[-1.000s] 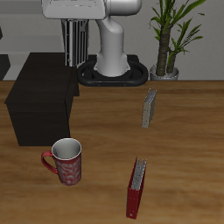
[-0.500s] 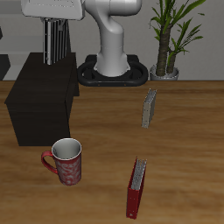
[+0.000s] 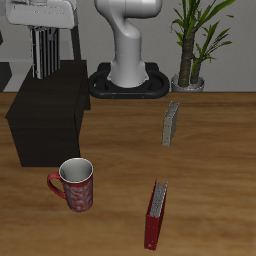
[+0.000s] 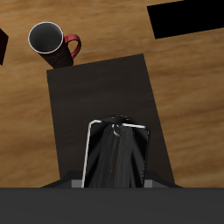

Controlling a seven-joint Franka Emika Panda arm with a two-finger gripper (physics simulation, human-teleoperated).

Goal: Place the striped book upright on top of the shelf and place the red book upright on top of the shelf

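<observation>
My gripper is shut on the striped book, which hangs upright just above the back part of the black shelf's flat top. In the wrist view the striped book shows end-on over the shelf top. The red book stands on its edge on the table near the front edge, far from the gripper.
A red patterned mug stands on the table in front of the shelf and also shows in the wrist view. A small plain grey book stands mid-table. The robot base and a potted plant are at the back.
The gripper has carried the striped book sideways from near the robot base to over the shelf and slightly lower. Nothing else moved.
</observation>
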